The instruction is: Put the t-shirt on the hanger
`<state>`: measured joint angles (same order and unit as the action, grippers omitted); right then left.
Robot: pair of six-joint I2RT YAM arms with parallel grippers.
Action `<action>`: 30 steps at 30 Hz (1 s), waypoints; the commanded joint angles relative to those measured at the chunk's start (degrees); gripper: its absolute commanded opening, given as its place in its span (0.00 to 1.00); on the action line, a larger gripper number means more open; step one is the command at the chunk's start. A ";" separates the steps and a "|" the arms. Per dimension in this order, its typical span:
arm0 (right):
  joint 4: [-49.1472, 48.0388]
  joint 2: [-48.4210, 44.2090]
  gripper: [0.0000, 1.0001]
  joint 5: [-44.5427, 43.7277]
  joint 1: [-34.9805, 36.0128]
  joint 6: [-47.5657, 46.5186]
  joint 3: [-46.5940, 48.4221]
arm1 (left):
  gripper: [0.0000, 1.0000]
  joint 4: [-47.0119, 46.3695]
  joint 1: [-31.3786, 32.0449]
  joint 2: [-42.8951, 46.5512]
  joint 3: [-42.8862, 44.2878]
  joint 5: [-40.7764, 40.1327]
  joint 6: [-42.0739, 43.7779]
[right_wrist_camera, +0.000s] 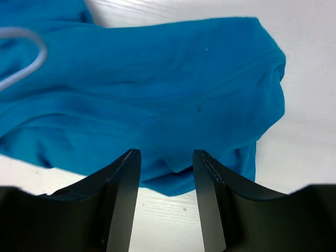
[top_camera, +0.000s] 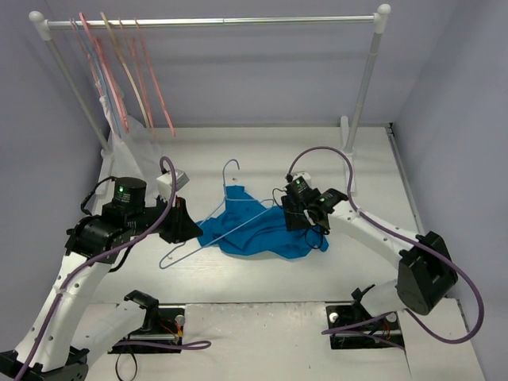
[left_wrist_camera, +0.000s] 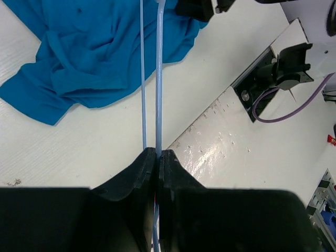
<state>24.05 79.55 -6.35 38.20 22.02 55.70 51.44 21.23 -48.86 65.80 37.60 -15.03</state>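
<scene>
Left gripper [left_wrist_camera: 157, 157]: jaws pressed tight together on the wire of the light-blue hanger [left_wrist_camera: 158, 79], near its left corner. Two thin wires ran away from the fingers toward the t-shirt [left_wrist_camera: 94, 52].

Right gripper [right_wrist_camera: 166, 157]: fingers spread apart, nothing between them, poised over the right part of the t-shirt. Could not tell whether the tips touched the cloth.

T-shirt lay crumpled in a heap at mid-table [top_camera: 262, 286], between the two grippers. The hanger's wires showed across the top of the shirt's left side. Its hook pointed to the far side, just beyond the cloth.

At the far edge stood a clothes rail [top_camera: 214, 22]. Pink hangers [top_camera: 151, 79] and a tan hanger [top_camera: 119, 63] hung at its left end.
</scene>
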 commanded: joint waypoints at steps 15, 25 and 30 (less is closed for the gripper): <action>-1.47 5.79 0.27 -9.47 -1.02 6.11 -0.95 | 0.00 -3.10 2.67 3.86 -2.43 6.34 -0.44; -0.06 4.56 0.00 -9.21 -1.28 0.66 4.85 | 0.00 -7.66 3.29 3.25 -4.89 9.50 0.26; 0.73 5.09 0.01 -5.70 -2.51 -1.80 7.66 | 0.00 -10.30 3.29 1.75 -6.30 11.61 0.79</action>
<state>23.88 85.41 -12.38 36.67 22.48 60.03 46.85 24.23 -46.04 58.83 46.04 -15.14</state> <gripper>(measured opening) 0.075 0.065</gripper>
